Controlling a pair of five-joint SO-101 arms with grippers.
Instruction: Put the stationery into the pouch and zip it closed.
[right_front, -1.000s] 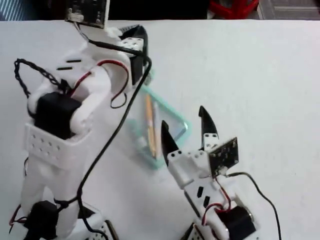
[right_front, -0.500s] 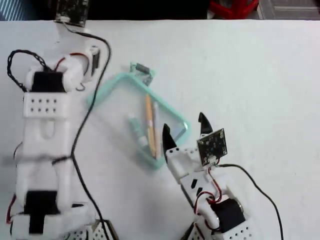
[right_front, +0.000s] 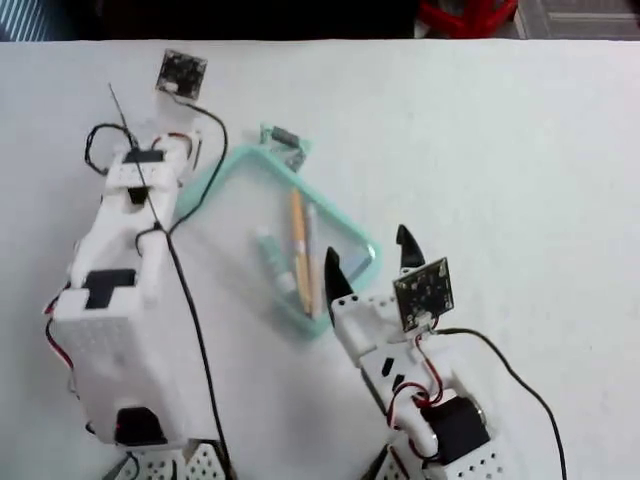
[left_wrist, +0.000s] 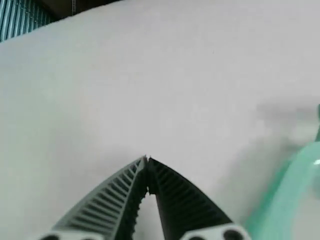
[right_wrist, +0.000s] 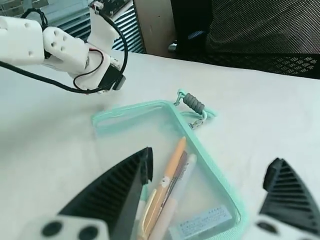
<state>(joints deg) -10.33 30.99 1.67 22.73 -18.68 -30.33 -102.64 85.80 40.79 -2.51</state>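
High view: pens (right_front: 298, 250) lie inside the mint pouch (right_front: 214, 172) before the open right hand (right_front: 367, 246), left hand (left_wrist: 147, 159) closed beside it; zipping seemingly remains, needing the zip pull (right_front: 285, 136) gripped.

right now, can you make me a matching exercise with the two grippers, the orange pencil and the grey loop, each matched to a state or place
1 left gripper
2 right gripper
3 orange pencil
4 grey loop

a open
b inside the pouch
c shut
d hanging at the pouch's corner

Pairs: 1-c, 2-a, 3-b, 4-d
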